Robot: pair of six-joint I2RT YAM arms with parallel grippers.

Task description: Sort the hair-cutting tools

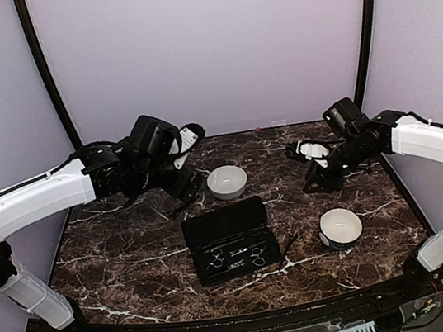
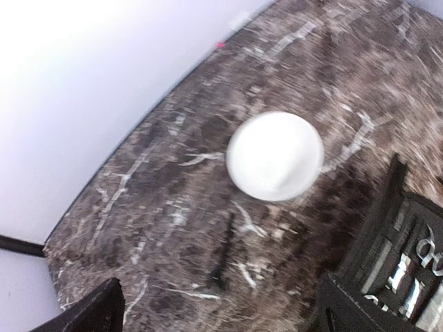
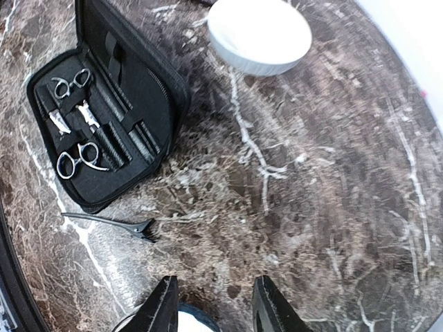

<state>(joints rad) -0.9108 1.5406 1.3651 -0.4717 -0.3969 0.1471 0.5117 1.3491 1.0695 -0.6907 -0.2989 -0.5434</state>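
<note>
Fingers first: your left gripper (image 2: 218, 301) has its jaws spread wide with nothing between them, only marble below. Just ahead of that gap a slim black stick (image 2: 223, 250) lies flat on the table (image 2: 138, 180). It points toward the far bowl (image 2: 275, 155) but sits apart from the rim, so it's on the marble, not in the bowl. Over to your right gripper (image 3: 211, 301): its fingers are partly apart and empty, and the near bowl (image 3: 187, 324) peeks in right beneath them. Wider now: the case (image 3: 149, 83) lies open mid-table, with silver scissors (image 3: 77, 158) strapped inside beside dark combs too crowded to count. One black comb-like tool (image 3: 111, 223) lies loose on the marble just beside the case. No tool shows in either bowl, so I'd call the sorting barely under way, and the step in hand looks like getting that stick into the far bowl. For the next move, bring the left hand down over the stick and set the jaws across its narrow width near the middle. It's thin and lies flush on the marble, so your tips must reach the surface before you pinch. Then lift it clear of the rim and let go over the bowl.
</note>
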